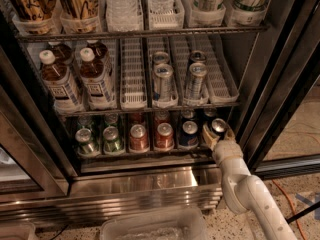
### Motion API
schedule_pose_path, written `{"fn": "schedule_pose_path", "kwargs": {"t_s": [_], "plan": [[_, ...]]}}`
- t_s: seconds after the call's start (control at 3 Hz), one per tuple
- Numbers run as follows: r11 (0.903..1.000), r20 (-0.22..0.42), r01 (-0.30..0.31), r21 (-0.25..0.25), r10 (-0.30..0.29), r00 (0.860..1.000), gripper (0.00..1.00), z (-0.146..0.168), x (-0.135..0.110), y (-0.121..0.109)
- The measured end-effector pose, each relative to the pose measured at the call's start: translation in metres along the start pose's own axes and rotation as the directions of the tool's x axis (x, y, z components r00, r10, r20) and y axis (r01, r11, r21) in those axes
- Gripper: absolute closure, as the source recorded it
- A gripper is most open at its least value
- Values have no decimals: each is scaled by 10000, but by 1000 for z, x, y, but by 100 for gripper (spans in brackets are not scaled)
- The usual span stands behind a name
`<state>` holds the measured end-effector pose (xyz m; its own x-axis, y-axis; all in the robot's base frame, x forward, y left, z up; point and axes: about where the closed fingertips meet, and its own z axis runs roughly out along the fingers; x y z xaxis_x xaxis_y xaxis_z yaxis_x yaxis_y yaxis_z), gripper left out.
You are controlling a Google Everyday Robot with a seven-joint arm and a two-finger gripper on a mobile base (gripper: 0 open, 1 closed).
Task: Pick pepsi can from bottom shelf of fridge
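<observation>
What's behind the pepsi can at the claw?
Another dark can shows behind the pepsi can at the claw; anything further back is hidden under the rack above.

One arm, cream-white casing, enters from the lower right corner and runs diagonally up and left. A thick rounded joint sits low in the view. Above it the slimmer wrist stands nearly upright. The gripper tops the wrist, right of centre, pointing away from the camera.
</observation>
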<state>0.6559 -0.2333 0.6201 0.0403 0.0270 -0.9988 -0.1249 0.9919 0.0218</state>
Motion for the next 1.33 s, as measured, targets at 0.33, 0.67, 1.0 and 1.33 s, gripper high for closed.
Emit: {"fn": "schedule_pose_path", "kwargs": {"t_s": [0.33, 0.67, 1.0, 1.33], "plan": [[9998, 164, 140, -156, -138, 9998, 100, -5, -11, 0], [9958, 680, 607, -687, -560, 9961, 100, -19, -45, 4], [9797, 1130, 1196, -1607, -1021, 9883, 100, -41, -80, 14], [9503, 1214, 1475, -2741, -1179, 9856, 100, -58, -101, 22]]}}
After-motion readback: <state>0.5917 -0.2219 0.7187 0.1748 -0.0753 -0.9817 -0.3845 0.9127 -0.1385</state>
